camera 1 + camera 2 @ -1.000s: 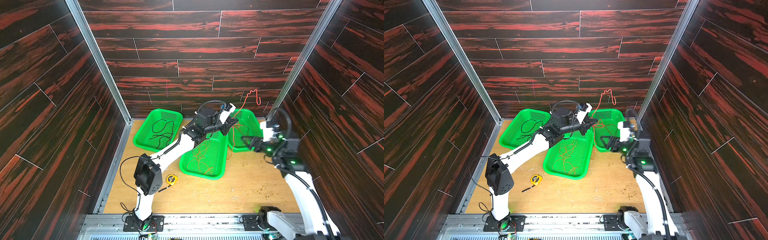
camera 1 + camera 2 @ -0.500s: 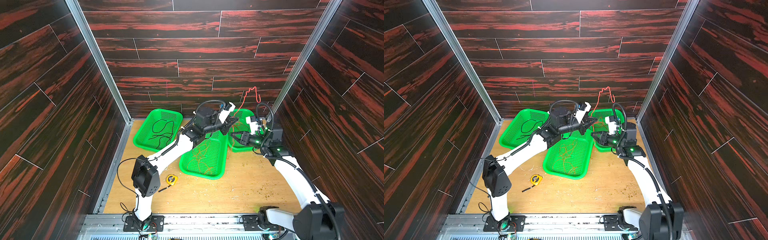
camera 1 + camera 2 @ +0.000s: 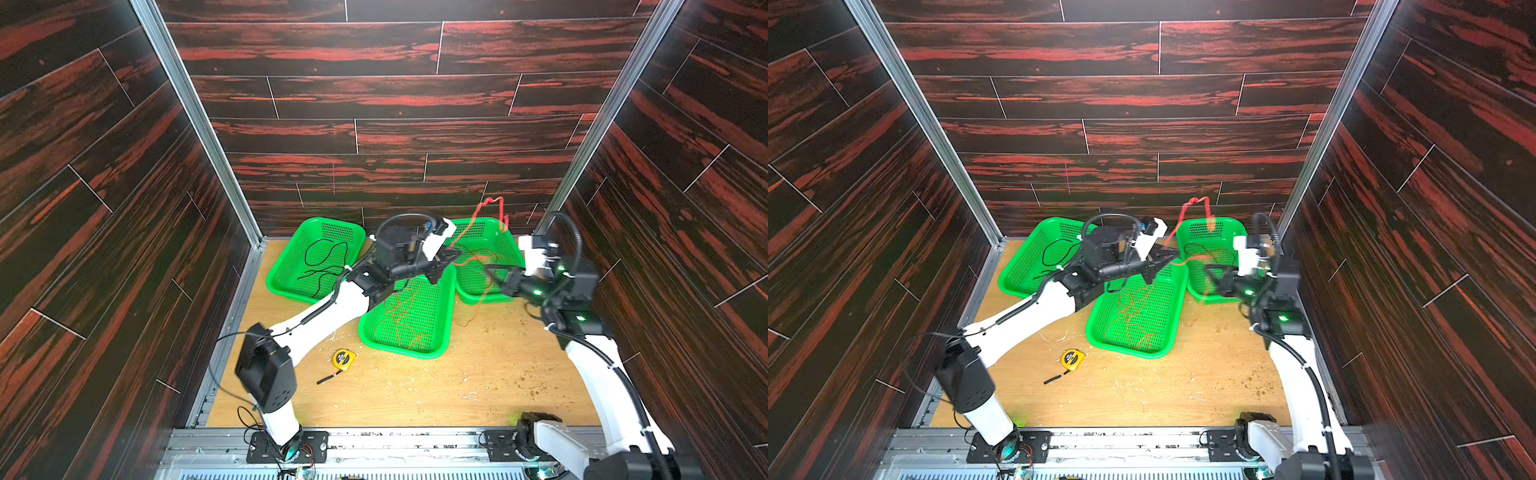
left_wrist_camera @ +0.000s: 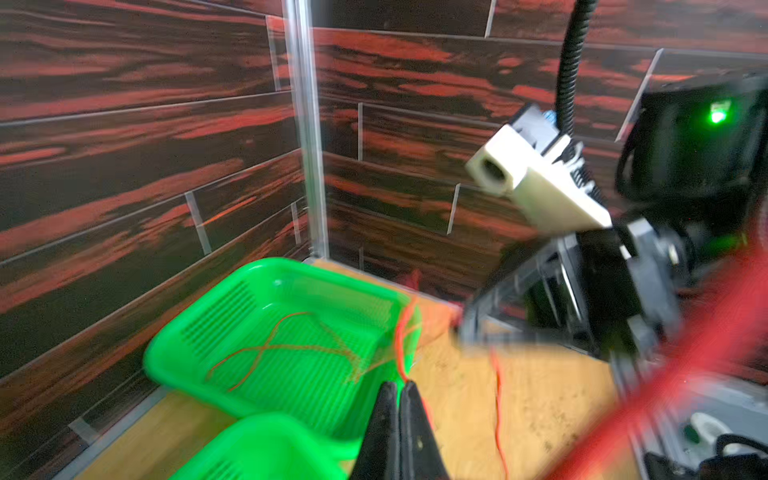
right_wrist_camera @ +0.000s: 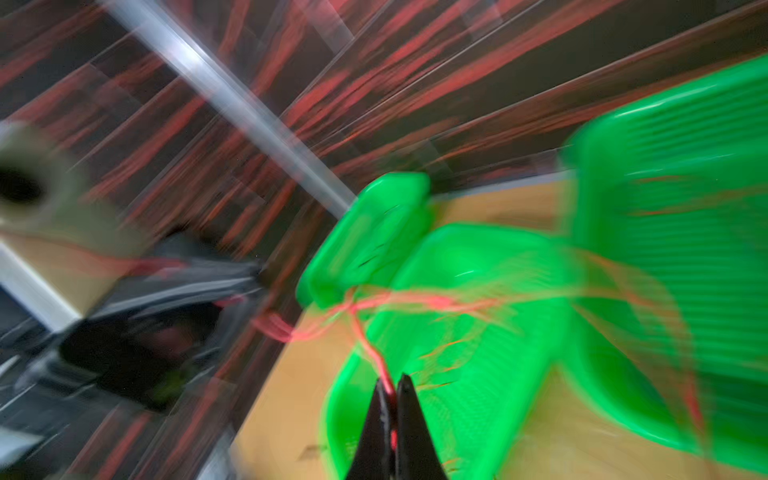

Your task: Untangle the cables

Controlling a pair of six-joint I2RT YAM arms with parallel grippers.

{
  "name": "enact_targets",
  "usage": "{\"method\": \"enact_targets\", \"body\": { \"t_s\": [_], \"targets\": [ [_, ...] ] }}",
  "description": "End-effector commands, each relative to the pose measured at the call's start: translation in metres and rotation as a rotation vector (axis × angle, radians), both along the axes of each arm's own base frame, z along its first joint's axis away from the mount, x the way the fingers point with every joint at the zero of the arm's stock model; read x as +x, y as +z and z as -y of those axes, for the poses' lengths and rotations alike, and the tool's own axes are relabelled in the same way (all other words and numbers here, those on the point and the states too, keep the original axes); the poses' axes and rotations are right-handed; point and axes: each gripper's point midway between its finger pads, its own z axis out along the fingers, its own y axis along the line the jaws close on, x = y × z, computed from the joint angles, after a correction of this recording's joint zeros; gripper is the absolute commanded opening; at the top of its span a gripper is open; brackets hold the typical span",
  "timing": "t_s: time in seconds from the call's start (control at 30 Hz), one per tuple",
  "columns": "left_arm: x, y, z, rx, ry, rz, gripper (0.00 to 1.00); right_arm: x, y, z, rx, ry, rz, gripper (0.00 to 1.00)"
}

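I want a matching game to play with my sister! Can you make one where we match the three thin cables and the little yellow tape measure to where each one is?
Things:
1. black cable
2. orange cable
3. red cable
4. yellow tape measure

Places:
A. lying on the bare wooden table
B. pinched by both the left gripper and the right gripper
C. in the middle green basket
D. in the left green basket

Pairs: 1-D, 2-C, 3-B, 4-A

Dark red-streaked plank walls [image 3: 374, 91], 2 aluminium posts [image 3: 200, 124], pale wooden floor [image 3: 415, 395]
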Motion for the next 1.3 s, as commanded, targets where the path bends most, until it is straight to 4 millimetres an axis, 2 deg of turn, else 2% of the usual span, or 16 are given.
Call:
{"method": "enact_targets", "body": {
  "t_s": [0.0, 0.17, 0.3, 0.37, 0.57, 0.63, 0.73, 0.8, 0.9, 0.97, 1.03, 1.13, 1.17, 1.2, 1.23, 1.27],
  "targets": [
    [0.019, 0.049, -0.061, -0.045, 0.160, 0.101, 0.00, 0.008, -0.020, 0.056, -0.005, -0.220, -0.070, 0.00],
    [0.028, 0.045, -0.095, -0.037, 0.234, 0.093, 0.00, 0.006, -0.030, 0.097, 0.013, -0.313, -0.092, 0.00],
    [0.021, 0.044, -0.093, -0.038, 0.186, 0.078, 0.00, 0.011, -0.030, 0.093, -0.002, -0.235, -0.095, 0.00],
    [0.018, 0.046, -0.088, -0.057, 0.155, 0.071, 0.00, 0.014, -0.017, 0.091, -0.013, -0.213, -0.057, 0.00],
    [0.010, 0.047, -0.071, -0.070, 0.087, 0.055, 0.00, 0.027, 0.062, 0.083, -0.075, -0.165, 0.144, 0.00],
    [0.008, 0.042, -0.063, -0.066, 0.063, 0.041, 0.00, 0.042, 0.081, 0.080, -0.100, -0.155, 0.190, 0.00],
    [0.005, 0.036, -0.050, -0.062, 0.034, 0.019, 0.00, 0.077, 0.088, 0.073, -0.159, -0.144, 0.213, 0.00],
    [0.001, 0.030, -0.040, -0.057, 0.011, 0.005, 0.00, 0.104, 0.080, 0.066, -0.205, -0.135, 0.220, 0.00],
    [-0.003, 0.023, -0.026, -0.048, -0.013, -0.013, 0.00, 0.145, 0.056, 0.062, -0.268, -0.141, 0.221, 0.00],
    [-0.004, 0.021, -0.019, -0.047, -0.027, -0.027, 0.00, 0.171, 0.030, 0.065, -0.280, -0.152, 0.176, 0.00],
    [-0.003, 0.020, -0.012, -0.052, -0.036, -0.036, 0.00, 0.195, -0.009, 0.069, -0.293, -0.164, 0.105, 0.00],
    [0.004, 0.019, -0.003, -0.050, -0.041, -0.049, 0.00, 0.215, -0.063, 0.065, -0.299, -0.131, -0.010, 0.01],
    [0.007, 0.019, 0.000, -0.052, -0.042, -0.050, 0.00, 0.217, -0.076, 0.063, -0.311, -0.119, -0.040, 0.05],
    [0.009, 0.022, 0.002, -0.057, -0.037, -0.046, 0.00, 0.218, -0.085, 0.060, -0.318, -0.112, -0.062, 0.18],
    [0.016, 0.012, 0.009, -0.048, -0.034, -0.063, 0.00, 0.216, -0.090, 0.059, -0.318, -0.108, -0.073, 0.30],
    [0.021, 0.010, 0.012, -0.048, -0.031, -0.067, 0.00, 0.215, -0.092, 0.061, -0.318, -0.119, -0.082, 0.37]
  ]
}}
